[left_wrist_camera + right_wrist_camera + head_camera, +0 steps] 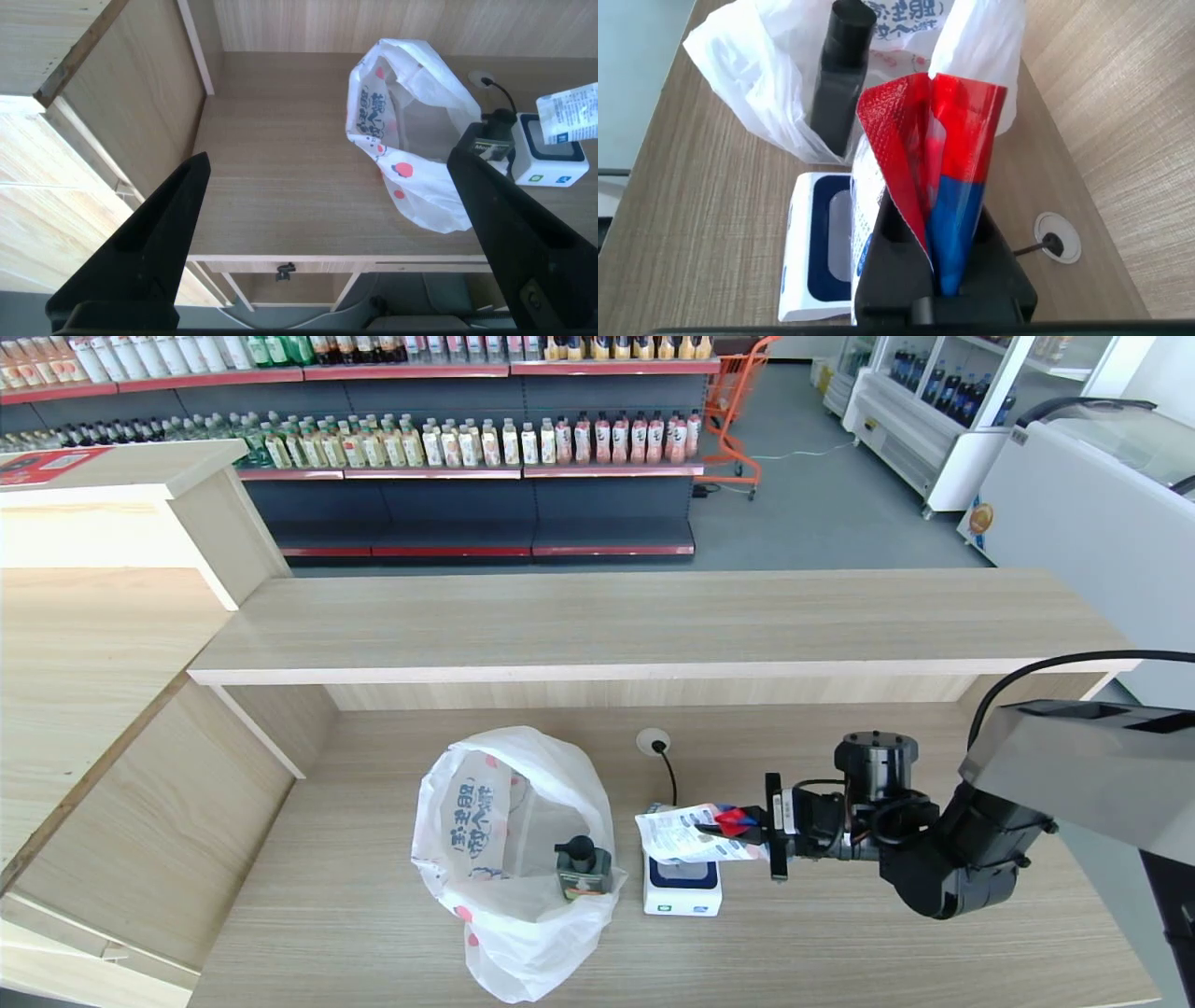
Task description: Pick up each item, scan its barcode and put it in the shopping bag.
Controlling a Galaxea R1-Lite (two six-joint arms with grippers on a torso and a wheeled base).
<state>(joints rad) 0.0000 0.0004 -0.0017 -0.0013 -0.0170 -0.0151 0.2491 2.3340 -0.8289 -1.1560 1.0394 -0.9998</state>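
Over scanner [681,891] | right hand [739,823] level, gripping packet [674,833]; left hand [332,157] open

Light: bright, even, from overhead. Shadows: soft, beneath counter ledge [653,625]. Glare: sheen on freezer lid [1130,434]. Distortion: shelving [467,471] bows at edges. Focus: red-and-blue packet [957,159] crisp.

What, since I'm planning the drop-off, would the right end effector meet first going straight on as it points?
Probably the dark bottle at the mouth of the shopping bag; the right end effector, shut on a packet above the scanner, points that way. Height is unclear, so it might pass over.
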